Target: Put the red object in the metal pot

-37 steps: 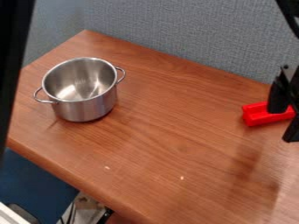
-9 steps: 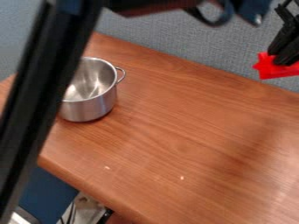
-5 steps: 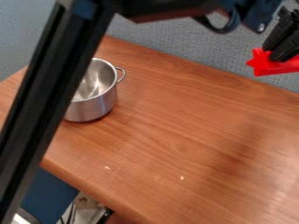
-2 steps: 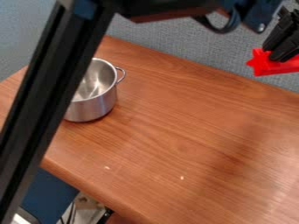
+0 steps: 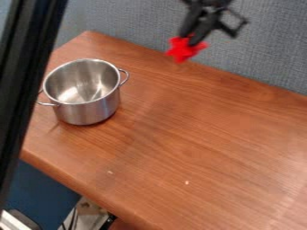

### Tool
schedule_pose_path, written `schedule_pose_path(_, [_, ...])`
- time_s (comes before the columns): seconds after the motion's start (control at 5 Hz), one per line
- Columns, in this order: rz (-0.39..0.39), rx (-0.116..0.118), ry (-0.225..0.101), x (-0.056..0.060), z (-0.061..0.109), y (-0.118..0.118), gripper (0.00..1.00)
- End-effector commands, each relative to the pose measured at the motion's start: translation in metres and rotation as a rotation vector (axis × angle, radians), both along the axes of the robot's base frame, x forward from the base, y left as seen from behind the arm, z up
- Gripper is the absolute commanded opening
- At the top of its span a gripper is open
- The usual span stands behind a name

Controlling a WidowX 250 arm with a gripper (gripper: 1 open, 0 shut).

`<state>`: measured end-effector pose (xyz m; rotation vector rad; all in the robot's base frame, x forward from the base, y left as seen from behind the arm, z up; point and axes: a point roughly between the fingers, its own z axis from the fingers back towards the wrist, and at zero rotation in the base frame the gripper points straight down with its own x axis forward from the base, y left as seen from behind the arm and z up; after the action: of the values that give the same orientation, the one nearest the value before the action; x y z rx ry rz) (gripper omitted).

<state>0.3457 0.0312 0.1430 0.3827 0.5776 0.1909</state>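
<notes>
The red object (image 5: 181, 48) is pinched between the fingers of the claw (image 5: 192, 38) and held in the air above the far edge of the wooden table (image 5: 204, 135). The metal pot (image 5: 81, 91) is seen well to the claw's lower left, upright on the table.
</notes>
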Motion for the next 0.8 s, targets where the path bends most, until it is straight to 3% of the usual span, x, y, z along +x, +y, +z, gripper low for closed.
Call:
schedule_pose_path(0.0, [0.099, 0.024, -0.118, -0.026, 0.036, 0.029, 0.00])
schedule_pose_path(0.2, [0.197, 0.032, -0.126, -0.049, 0.030, 0.051, 0.00])
schedule_pose_path(0.4, [0.226, 0.011, -0.133, -0.065, 0.026, 0.085, 0.00])
schedule_pose_path(0.6, [0.196, -0.008, -0.141, -0.072, 0.021, 0.111, 0.00])
